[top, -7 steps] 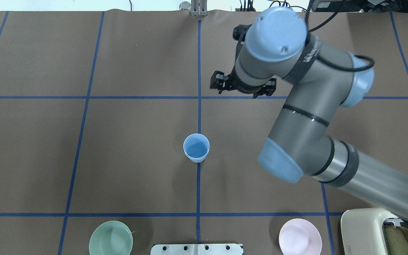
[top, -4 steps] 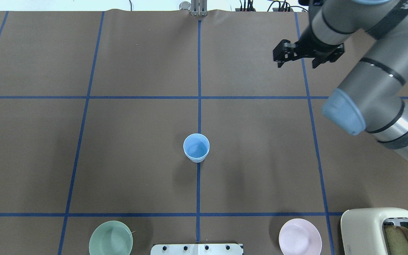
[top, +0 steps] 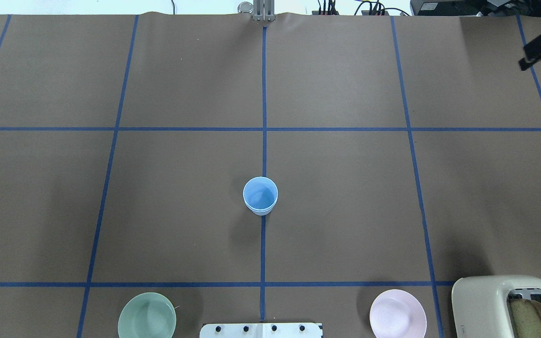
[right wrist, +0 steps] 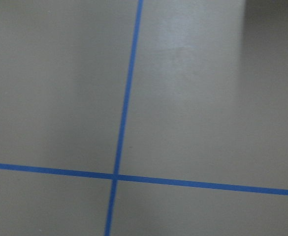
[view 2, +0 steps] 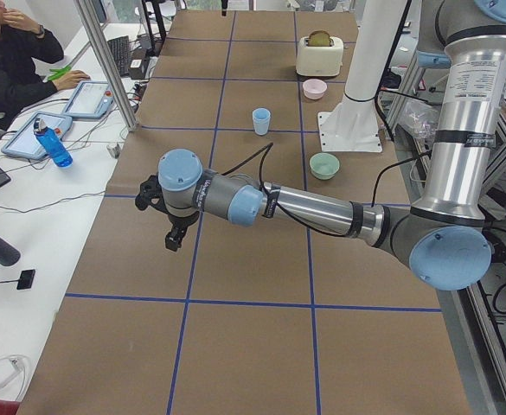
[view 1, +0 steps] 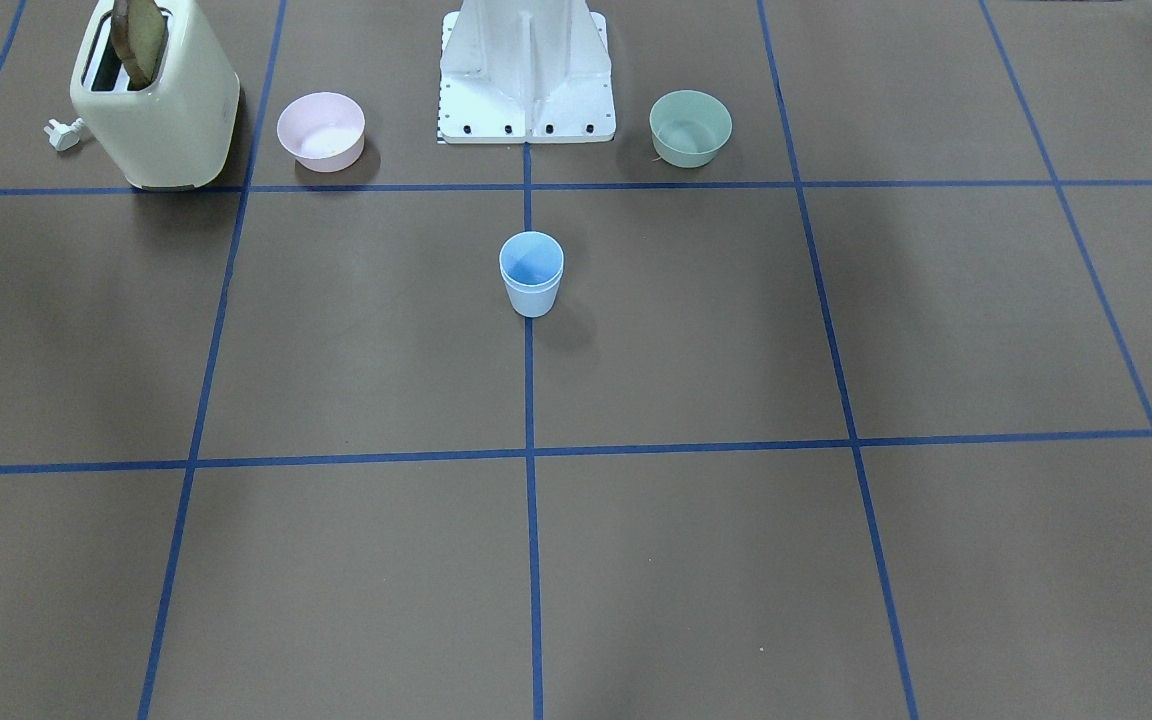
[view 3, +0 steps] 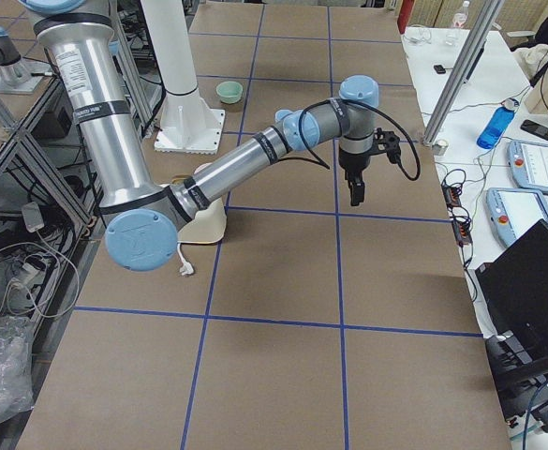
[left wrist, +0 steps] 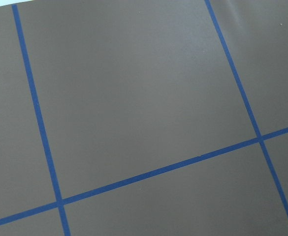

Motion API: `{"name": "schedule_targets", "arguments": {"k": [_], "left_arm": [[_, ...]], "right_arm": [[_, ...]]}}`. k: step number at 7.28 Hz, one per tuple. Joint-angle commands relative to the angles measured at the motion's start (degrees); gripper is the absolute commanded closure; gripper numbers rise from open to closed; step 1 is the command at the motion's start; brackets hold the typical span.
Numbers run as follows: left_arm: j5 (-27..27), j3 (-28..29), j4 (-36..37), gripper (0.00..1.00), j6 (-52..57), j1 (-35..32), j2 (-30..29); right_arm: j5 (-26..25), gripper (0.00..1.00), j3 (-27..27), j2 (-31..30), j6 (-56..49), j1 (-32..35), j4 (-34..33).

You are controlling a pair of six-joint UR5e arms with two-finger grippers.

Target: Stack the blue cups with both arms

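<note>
Tabletop cups [top: 260, 195] seem nested; left end effector [view 2: 168, 226] appears only side-on.

The blue cups [view 1: 531, 285] look like smooth plastic; the table [view 1: 736, 580] wears matt brown paper crossed by blue tape lines [view 1: 533, 580]; the toaster [view 1: 176, 115] has a glossy cream shell.

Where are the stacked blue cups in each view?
Front-facing: blue cups above centre, on the middle tape line.
Overhead: blue cups at centre.
Exterior left: blue cups top middle.
Exterior right: not visible.
Both wrist views: not in them.
Landmark: the white base mount at that line's end.
</note>
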Motion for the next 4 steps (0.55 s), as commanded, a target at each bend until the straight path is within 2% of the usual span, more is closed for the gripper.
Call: {"name": "schedule_targets", "arguments": {"k": [1,3,4], "left_arm": [[0.0,0.5,0.0,0.03,5.0,-2.4,2.5],[0.0,2.1,-0.1,0.03,7.6,-3.7,3.0],[0.1,3.3,-0.1,0.03,8.8,-3.8,3.0]], "right_arm": [[1.9,0.0,-3.9,-5.3,-11.5,7.2,0.7],[1.8,0.0,-7.8,-8.3,-11.7,8.3,6.2],[1.9,0.0,-11.8,-8.1,-11.7,8.5,9.2]]}}
